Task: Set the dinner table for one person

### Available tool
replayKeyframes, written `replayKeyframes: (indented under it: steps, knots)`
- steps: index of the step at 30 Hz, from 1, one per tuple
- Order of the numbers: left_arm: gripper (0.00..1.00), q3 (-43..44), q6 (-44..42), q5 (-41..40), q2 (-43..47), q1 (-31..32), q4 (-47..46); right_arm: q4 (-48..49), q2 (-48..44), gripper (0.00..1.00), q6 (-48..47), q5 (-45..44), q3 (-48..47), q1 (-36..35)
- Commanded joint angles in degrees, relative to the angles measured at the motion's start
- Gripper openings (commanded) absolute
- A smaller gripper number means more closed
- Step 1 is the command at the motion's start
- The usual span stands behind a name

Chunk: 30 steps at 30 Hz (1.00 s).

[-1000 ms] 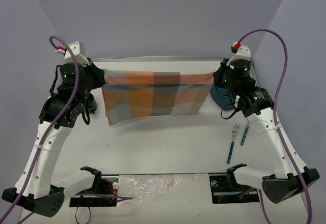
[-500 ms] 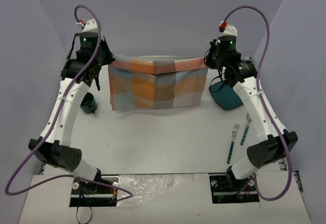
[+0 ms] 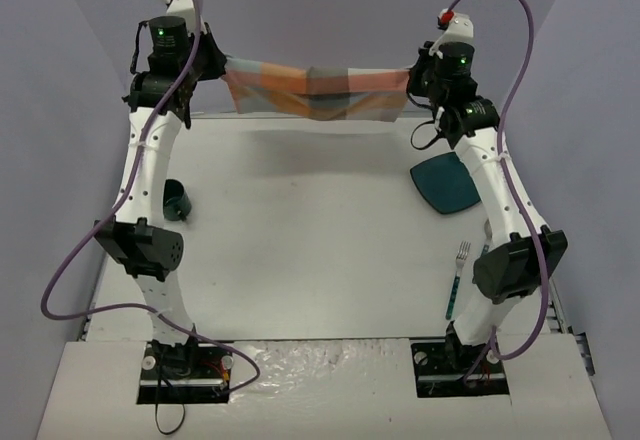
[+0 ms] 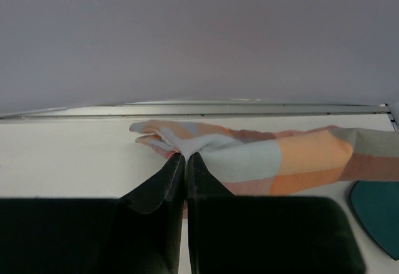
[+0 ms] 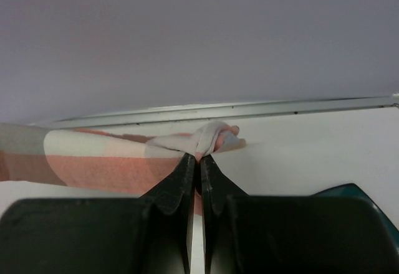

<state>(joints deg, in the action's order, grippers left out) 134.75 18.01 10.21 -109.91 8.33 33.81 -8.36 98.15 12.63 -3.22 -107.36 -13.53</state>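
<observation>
White dinner table (image 3: 300, 230) lies beneath plaid placemat (image 3: 320, 95), stretched taut over table's far edge btwn L gripper (image 4: 186, 155) & R gripper (image 5: 199, 157), each clamped on one corner.

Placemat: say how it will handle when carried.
Probably floppy: the placemat sags between the left claw and right claw. Likely light: pinched corners alone carry it. It bunches at each grip, so it may crease.

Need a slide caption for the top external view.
Both jaws pinch the plaid placemat stretched above the dinner table; teal plate, cup, fork aside.
</observation>
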Motion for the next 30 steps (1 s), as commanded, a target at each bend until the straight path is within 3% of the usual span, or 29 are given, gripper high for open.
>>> replayKeyframes:
  steps: [1,5,12,18,30]
  knots:
    - [0.0,-17.47,-3.35,7.78,10.48,-0.42,-18.74,19.13,-9.15,0.0,-2.71,1.31,15.07,0.35]
    - [0.0,-47.58,0.53,5.82,17.22,-0.32,-32.49,27.42,-13.18,0.0,0.19,2.13,37.43,0.26]
    - [0.0,-71.16,12.98,1.46,20.99,-0.09,-28.25,27.2,-14.46,0.0,7.47,6.74,60.71,0.09]
    - [0.0,-77.37,17.84,-0.75,20.36,2.92,-21.78,21.63,-16.76,0.0,11.63,7.52,69.38,0.0]
    - [0.02,-85.48,23.15,-12.4,25.76,3.97,-14.45,11.19,-16.02,0.03,15.7,5.52,72.73,0.0]
